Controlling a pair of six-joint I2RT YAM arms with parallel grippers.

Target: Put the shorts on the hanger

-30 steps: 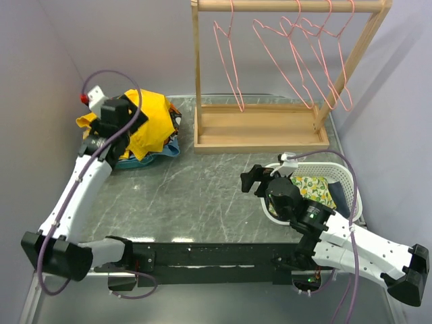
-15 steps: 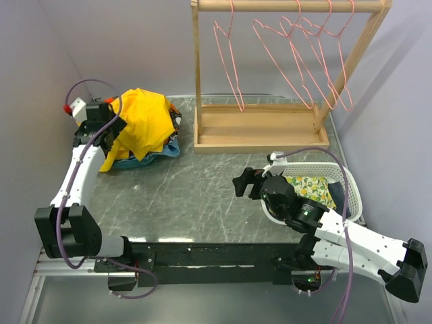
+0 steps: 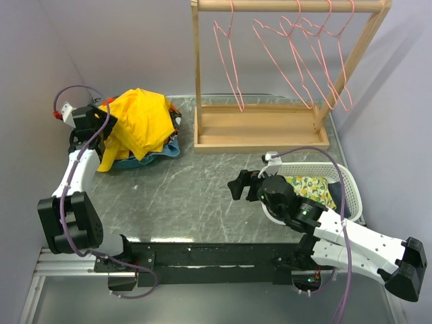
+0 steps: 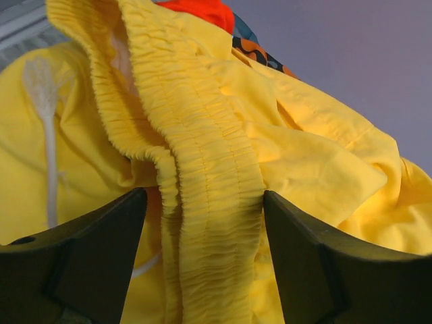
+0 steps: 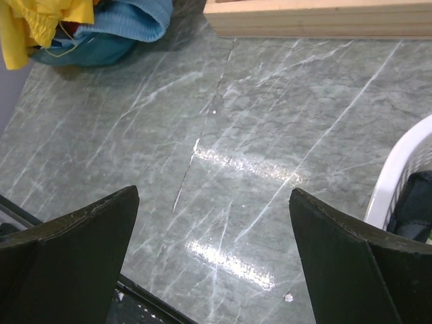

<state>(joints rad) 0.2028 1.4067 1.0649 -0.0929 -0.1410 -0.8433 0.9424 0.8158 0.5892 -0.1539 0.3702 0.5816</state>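
The bright yellow shorts (image 3: 142, 121) lie heaped on a pile of clothes at the back left of the table. In the left wrist view their gathered waistband (image 4: 209, 169) runs up between my jaws, and a pale drawstring (image 4: 44, 101) hangs at the left. My left gripper (image 3: 103, 127) (image 4: 204, 202) is at the pile's left side, open, one jaw on each side of the waistband fold. Several pink wire hangers (image 3: 229, 61) hang on a wooden rack at the back. My right gripper (image 3: 237, 183) (image 5: 214, 196) stands open and empty over bare table.
The wooden rack has a tray-like base (image 3: 260, 128) at the back centre. A blue garment (image 3: 158, 154) and patterned clothes lie under the shorts. A white basket (image 3: 337, 172) at the right holds a lemon-print cloth (image 3: 312, 189). Grey walls close in on both sides.
My left arm has swung left and now faces the shorts from their left side, jaws narrowing around the waistband. The yellow heap has shifted. My right gripper has moved a little to the left.
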